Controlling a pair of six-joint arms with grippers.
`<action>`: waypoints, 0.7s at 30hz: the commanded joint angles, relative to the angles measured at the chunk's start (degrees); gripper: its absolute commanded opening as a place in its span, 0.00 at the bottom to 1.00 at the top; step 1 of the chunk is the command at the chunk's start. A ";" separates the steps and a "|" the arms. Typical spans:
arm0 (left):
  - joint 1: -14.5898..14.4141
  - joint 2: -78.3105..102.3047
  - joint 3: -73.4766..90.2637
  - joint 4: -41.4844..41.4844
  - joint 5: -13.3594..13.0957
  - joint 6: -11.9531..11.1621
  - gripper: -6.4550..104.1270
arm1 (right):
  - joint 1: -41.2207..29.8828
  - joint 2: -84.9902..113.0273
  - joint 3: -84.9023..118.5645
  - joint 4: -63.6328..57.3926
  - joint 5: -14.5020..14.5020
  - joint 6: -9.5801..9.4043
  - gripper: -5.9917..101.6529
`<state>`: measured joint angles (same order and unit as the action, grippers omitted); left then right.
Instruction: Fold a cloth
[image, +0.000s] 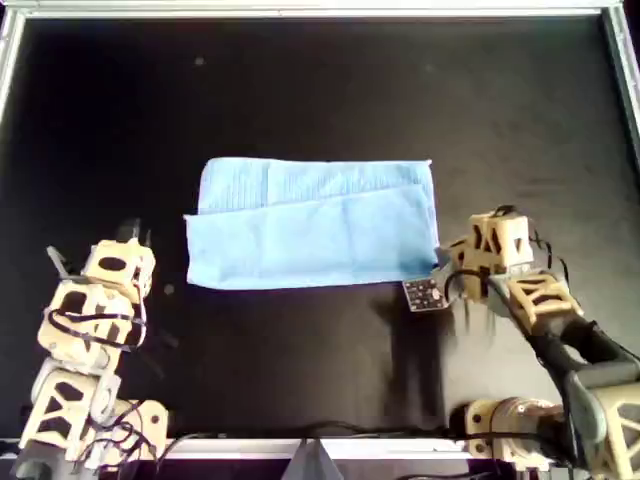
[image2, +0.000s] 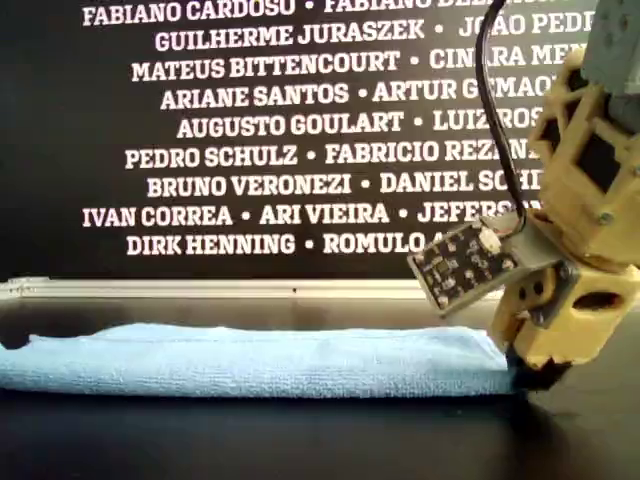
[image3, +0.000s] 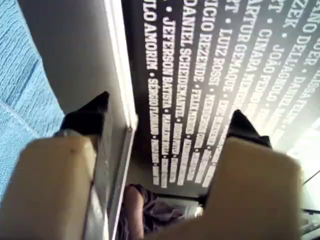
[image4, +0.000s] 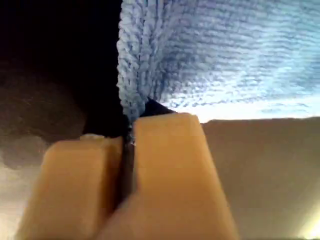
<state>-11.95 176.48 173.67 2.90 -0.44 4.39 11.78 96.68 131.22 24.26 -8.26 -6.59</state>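
The overhead view looks straight down on the whole black table (image: 300, 90), both arms at its bottom edge. The exterior view sits low at table level, close by, facing a wall of printed names (image2: 280, 130). It shares the cloth (image: 315, 225) with all other views; each wrist view looks along its own fingers.

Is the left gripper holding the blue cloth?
No, the left gripper is open with nothing between its fingers, and the cloth lies off to the side.

One cloth (image: 315, 225), folded over, on one black counter (image: 300, 90). Two arms, so two hands: left hand (image: 130, 232), right hand (image: 440, 265). One small circuit board (image: 424, 294).
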 joint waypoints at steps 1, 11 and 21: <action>1.41 1.14 -0.62 -0.79 -0.09 0.44 0.80 | -0.09 5.98 -6.59 -1.32 -0.44 0.09 0.04; 1.41 1.14 -0.62 -0.70 -0.09 0.44 0.80 | 9.49 5.89 -20.74 -1.32 -0.35 2.90 0.04; 1.41 1.14 -0.62 -0.70 -0.09 0.44 0.80 | 24.17 -13.01 -41.22 -1.32 0.53 2.90 0.04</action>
<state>-11.95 176.48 173.67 2.90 -0.44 4.39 34.19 86.04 98.79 24.26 -7.65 -4.13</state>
